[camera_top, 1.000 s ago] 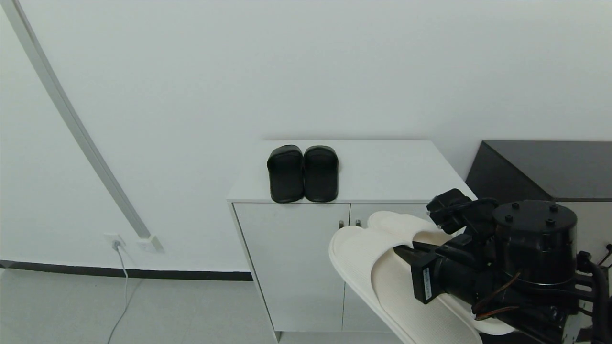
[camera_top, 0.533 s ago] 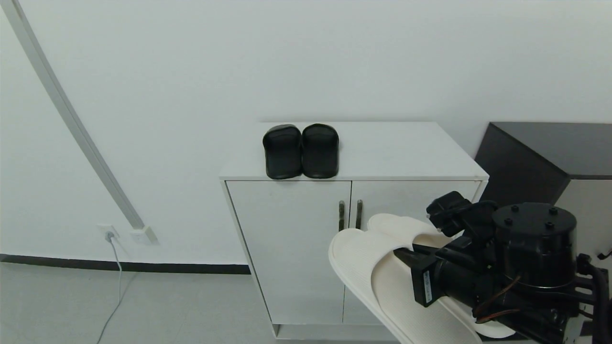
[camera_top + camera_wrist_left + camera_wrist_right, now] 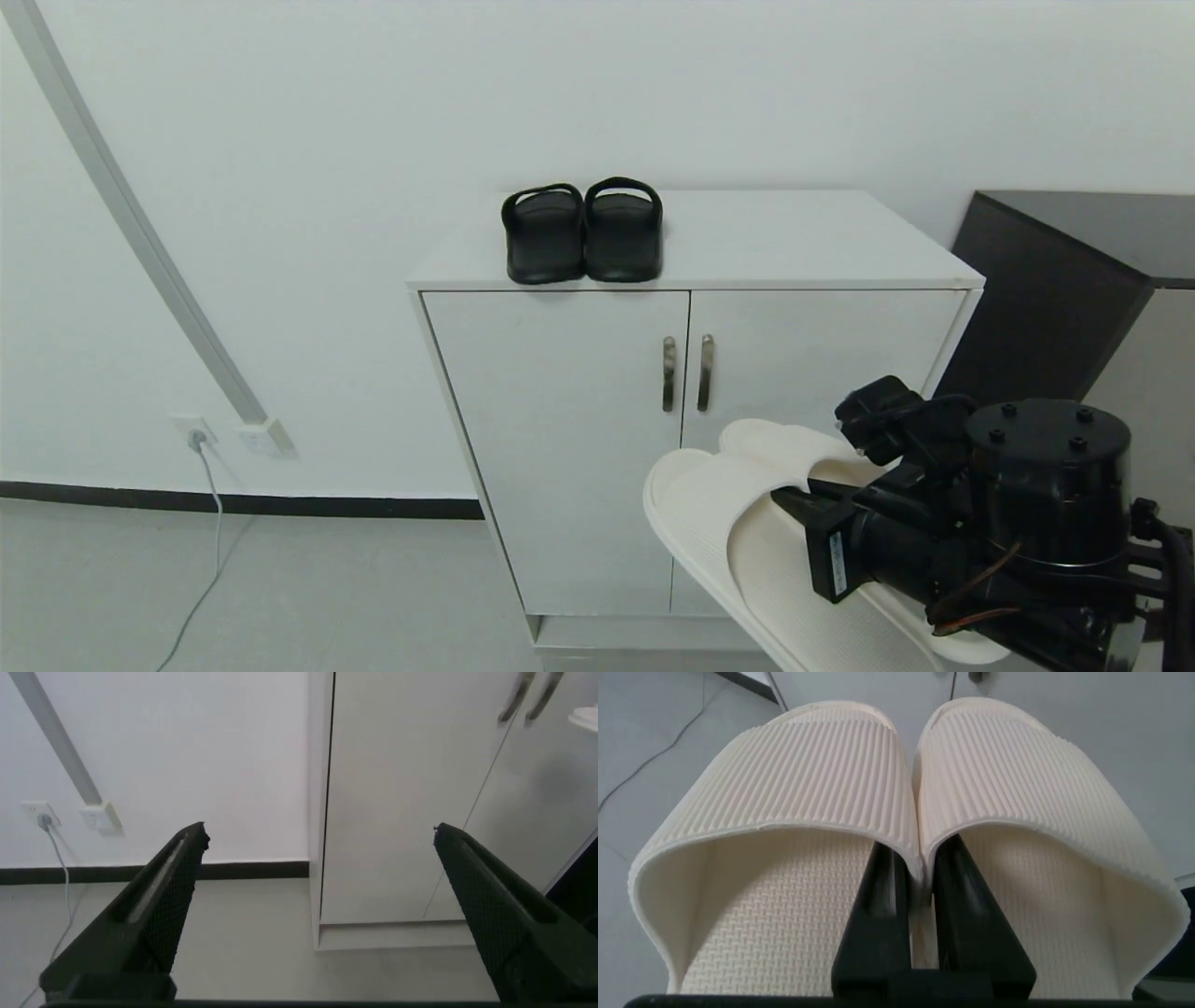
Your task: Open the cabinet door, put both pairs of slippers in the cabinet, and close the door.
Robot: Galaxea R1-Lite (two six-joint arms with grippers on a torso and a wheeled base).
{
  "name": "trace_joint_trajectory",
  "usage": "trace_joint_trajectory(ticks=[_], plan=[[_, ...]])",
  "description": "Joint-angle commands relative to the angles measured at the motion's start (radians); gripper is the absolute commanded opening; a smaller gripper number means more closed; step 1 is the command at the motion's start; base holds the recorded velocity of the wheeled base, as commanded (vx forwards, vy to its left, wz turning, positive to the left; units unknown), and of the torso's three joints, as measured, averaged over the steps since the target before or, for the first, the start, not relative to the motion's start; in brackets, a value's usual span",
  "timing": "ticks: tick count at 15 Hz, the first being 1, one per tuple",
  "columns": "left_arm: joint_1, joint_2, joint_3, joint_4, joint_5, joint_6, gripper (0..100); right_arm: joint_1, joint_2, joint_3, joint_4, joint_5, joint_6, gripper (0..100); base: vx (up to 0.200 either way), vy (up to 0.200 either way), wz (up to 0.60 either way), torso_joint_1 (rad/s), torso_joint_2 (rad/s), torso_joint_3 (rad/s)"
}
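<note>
The white cabinet [image 3: 560,420] stands against the wall with both doors shut, its two metal handles [image 3: 686,372] side by side at the middle. A pair of black slippers [image 3: 582,231] sits on its top near the front edge. My right gripper [image 3: 794,499] hangs low in front of the right door, shut on the pair of white slippers [image 3: 719,523]. Its fingers [image 3: 878,915] pinch the slippers' [image 3: 822,793] inner walls together. My left gripper [image 3: 320,835] is open and holds nothing, low near the floor, facing the cabinet's [image 3: 411,793] lower left corner.
A dark cabinet [image 3: 1055,280] stands right of the white one. On the wall to the left run a slanted conduit [image 3: 140,233] and a socket with a cable [image 3: 191,434] trailing onto the grey floor [image 3: 280,597].
The head camera has moved lower: the cabinet now sits higher in the picture and shows more of its front. The right gripper keeps hold of the white slippers.
</note>
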State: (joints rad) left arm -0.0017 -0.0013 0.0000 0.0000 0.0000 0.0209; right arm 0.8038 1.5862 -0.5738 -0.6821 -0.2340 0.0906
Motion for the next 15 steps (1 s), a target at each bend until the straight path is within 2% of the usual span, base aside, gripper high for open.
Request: trace_joint_trajectory(ticks=[1,9,15], plan=[[0.000,0.001,0.000,0.000,0.000,-0.001,100,0.000,0.000,0.002,0.000,-0.001,0.000,0,0.000,0.000,0.00,-0.168,0.48,0.305],[0.000,0.001,0.000,0.000,0.000,0.007,100,0.000,0.003,0.020,0.000,0.001,-0.006,0,0.000,0.000,0.00,-0.123,0.47,0.337],[-0.006,0.073,-0.012,-0.003,-0.015,0.047,100,0.000,0.008,0.022,0.000,0.001,-0.006,0,0.000,0.000,0.00,-0.045,0.43,0.379]])
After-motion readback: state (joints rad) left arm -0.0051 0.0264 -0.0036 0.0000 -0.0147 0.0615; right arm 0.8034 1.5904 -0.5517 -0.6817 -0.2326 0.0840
